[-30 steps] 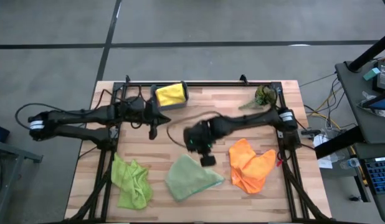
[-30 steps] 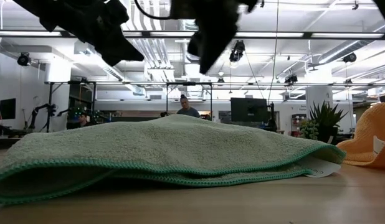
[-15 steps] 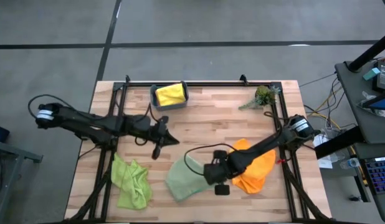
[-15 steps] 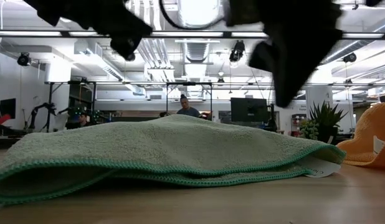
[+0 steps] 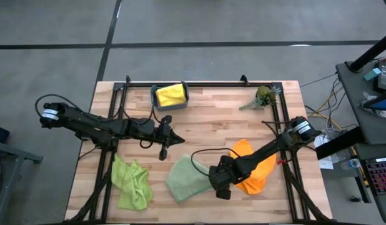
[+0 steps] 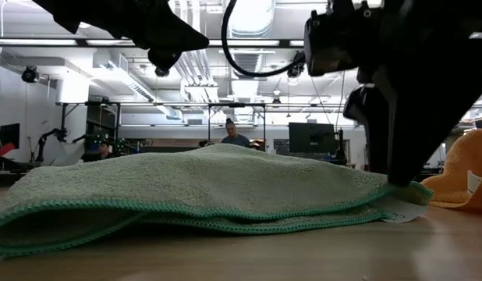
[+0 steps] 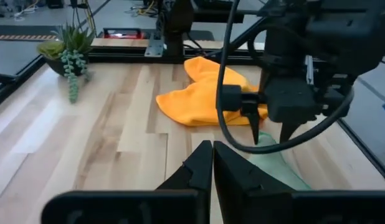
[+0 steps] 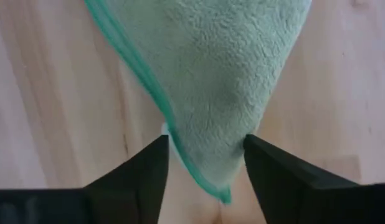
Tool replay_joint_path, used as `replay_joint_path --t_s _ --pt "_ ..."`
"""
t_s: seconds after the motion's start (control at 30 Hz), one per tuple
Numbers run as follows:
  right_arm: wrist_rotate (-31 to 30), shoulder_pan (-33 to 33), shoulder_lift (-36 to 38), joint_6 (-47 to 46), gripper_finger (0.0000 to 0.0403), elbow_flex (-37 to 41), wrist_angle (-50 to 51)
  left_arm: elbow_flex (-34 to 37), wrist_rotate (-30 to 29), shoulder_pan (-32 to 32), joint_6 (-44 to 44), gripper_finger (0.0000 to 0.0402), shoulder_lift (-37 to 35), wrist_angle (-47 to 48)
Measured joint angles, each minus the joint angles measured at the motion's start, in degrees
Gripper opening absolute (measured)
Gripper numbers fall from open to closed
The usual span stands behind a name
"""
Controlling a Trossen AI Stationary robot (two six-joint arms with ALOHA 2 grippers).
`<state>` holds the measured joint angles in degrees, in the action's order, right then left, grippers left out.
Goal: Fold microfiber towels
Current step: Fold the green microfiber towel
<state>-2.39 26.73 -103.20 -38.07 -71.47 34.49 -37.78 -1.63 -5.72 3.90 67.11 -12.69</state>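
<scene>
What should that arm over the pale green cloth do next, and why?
Probably close and pinch. The right pincer stands open with a corner of the sage green towel lying between its fingers, right down at the table. Gripping that corner would likely let it lift and fold the cloth over. The left pincer waits shut, farther back.

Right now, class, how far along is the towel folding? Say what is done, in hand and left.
Done: the yellow towel sits in the bin. In hand: the right end effector, open, straddles a corner of the sage green towel. Left: that towel, the rumpled lime green towel and orange towel. The left end effector, shut, hangs mid-table.
</scene>
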Motion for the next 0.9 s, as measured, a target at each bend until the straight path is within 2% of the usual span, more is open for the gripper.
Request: replay_joint_path --t_s 0.1,0.2,0.27,0.47,0.73,0.9 --pt "-0.7 -0.3 0.0 0.3 0.0209 1.6 -3.9 0.0 0.0 0.0 -0.2 0.0000 0.0 -0.1" --pt "-1.1 -0.3 0.0 0.6 0.0190 2.1 -5.3 0.1 0.0 0.0 -0.2 0.0000 -0.1 -0.1" --pt "-1.3 -0.3 0.0 0.6 0.0158 2.1 -5.3 0.1 0.0 0.0 -0.2 0.0000 -0.1 -0.2" --pt "-2.5 -0.3 0.0 2.7 0.0024 2.1 -5.7 0.2 0.0 0.0 -0.2 0.0000 -0.1 -0.2" --pt "-9.5 -2.0 4.0 9.3 0.0009 0.2 -3.3 0.2 -1.4 0.0 0.1 0.0000 -0.1 -2.9" --pt "-17.1 -5.2 8.8 12.4 0.0009 -1.6 -3.6 -0.7 -1.9 0.0 -3.6 0.0011 -0.6 -3.8"
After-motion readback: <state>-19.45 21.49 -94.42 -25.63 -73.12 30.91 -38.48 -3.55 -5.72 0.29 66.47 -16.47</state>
